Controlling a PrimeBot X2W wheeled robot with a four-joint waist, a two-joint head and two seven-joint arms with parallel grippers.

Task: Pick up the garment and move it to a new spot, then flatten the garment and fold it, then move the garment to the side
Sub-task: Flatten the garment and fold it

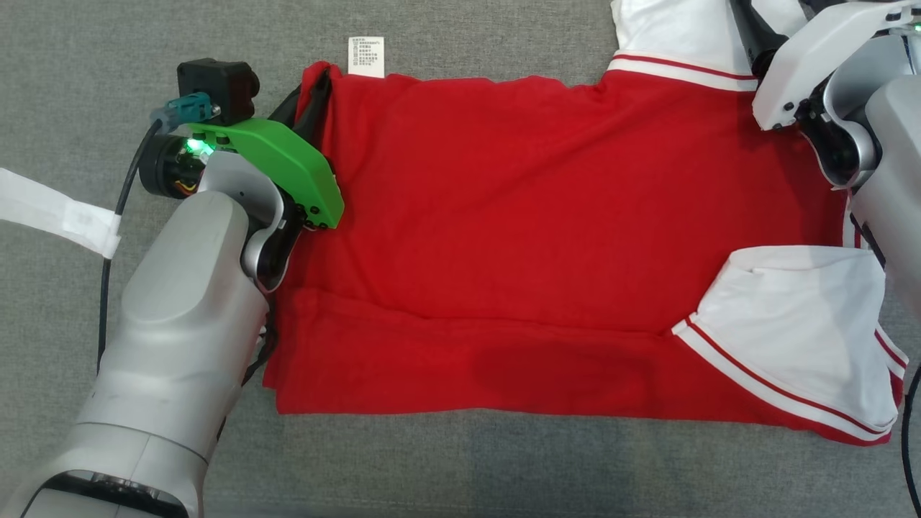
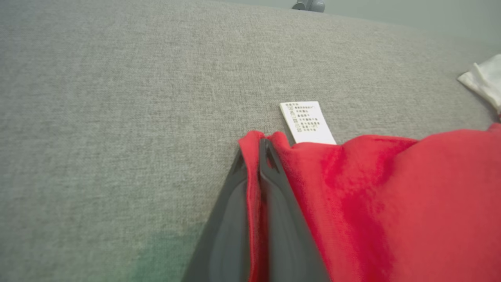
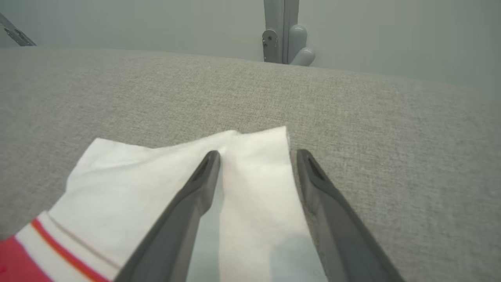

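Looks like the flatten/fold step: the garment [image 1: 540, 201] lies spread across the middle of the grey counter [image 1: 504, 467]. The left gripper [image 2: 254, 145] is pinched tight on the red hem corner at upper left, beside the care label [image 1: 365, 56], with the forearm reaching in from lower left. The right gripper [image 3: 256, 156] has its fingers apart, straddling the white sleeve [image 3: 137, 176] at upper right; it likely needs to close there before any pull.

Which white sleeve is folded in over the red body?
The near sleeve, at the head view's lower right; the far sleeve lies out on the grey surface.
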